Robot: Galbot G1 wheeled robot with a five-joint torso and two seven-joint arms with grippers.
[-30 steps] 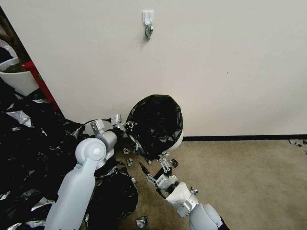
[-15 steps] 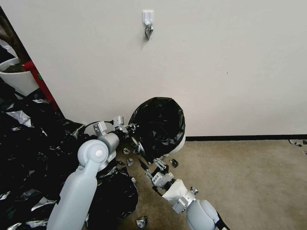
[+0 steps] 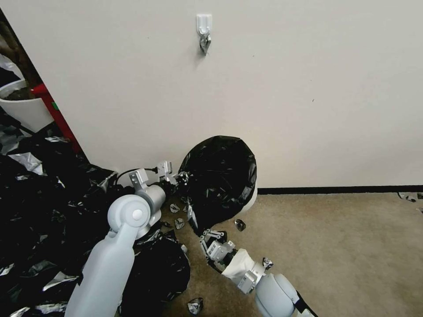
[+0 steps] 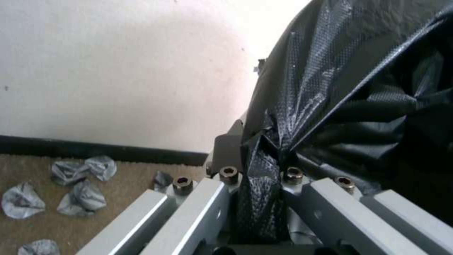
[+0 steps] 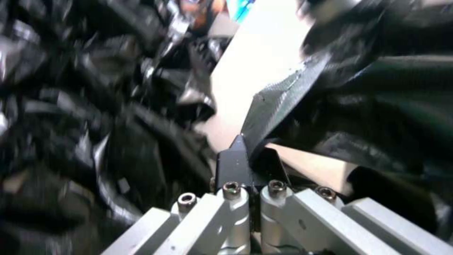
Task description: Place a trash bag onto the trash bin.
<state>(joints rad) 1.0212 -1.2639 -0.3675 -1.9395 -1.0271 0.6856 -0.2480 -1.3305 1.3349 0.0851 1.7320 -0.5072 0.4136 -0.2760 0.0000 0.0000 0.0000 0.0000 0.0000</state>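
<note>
The trash bag (image 3: 219, 176), a thin, glossy, crinkled film, light and limp, drapes over the trash bin (image 3: 250, 200) on the floor against the wall. I judge it slippery and easily torn, best held at bunched hem folds. My left gripper (image 3: 181, 179) clenches its left edge; my right gripper (image 3: 207, 233) pinches a lower fold.

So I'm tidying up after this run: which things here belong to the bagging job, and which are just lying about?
In the job:
trash bag
trash bin
left gripper, shut on the bag
right gripper, shut on the bag

Lying about:
heap of black sheeting
silver-black scraps
wall hook
</note>
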